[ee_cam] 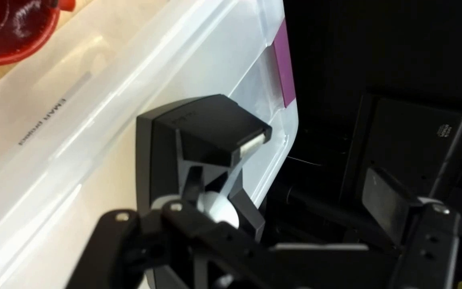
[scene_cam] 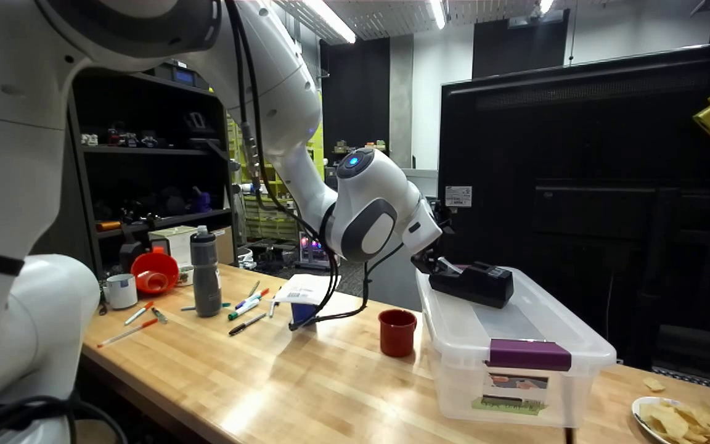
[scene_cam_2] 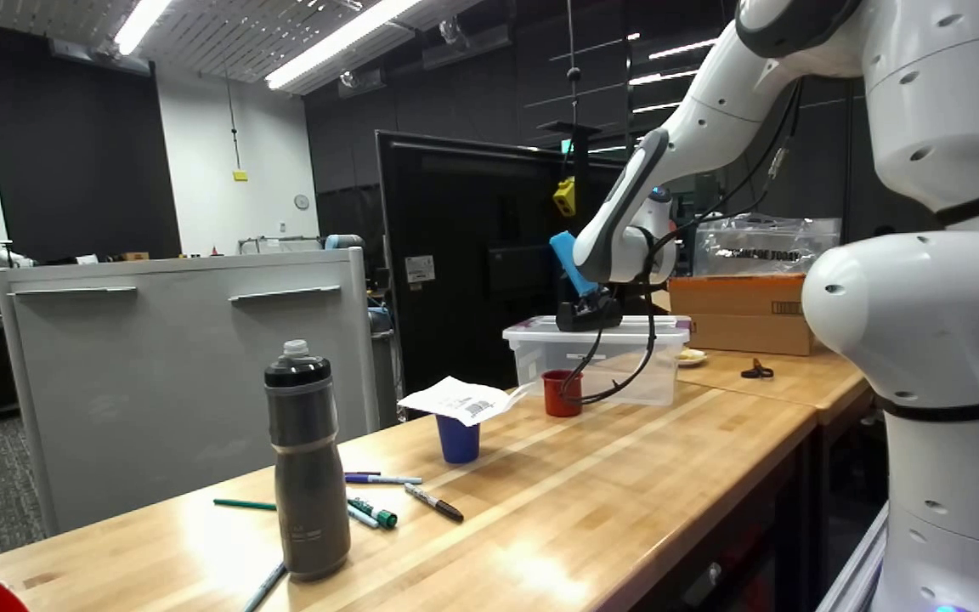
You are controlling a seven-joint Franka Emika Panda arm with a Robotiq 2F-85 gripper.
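On the translucent bin point(scene_cam: 540, 317), black tape dispenser point(ee_cam: 211, 124) sits just by the gripper point(ee_cam: 289, 190), jaws spread wide; red mug point(scene_cam: 397, 334) stands near.

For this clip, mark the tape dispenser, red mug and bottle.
Tape dispenser point(scene_cam: 473, 286), in an exterior view: its black body.
Red mug point(scene_cam: 397, 335), in an exterior view: its side.
Bottle point(scene_cam_2: 309, 472), in an exterior view: its grey body.

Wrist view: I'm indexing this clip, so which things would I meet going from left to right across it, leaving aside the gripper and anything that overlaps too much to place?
Red mug → black desktop tape dispenser → purple latch → back of the black flat-screen display.
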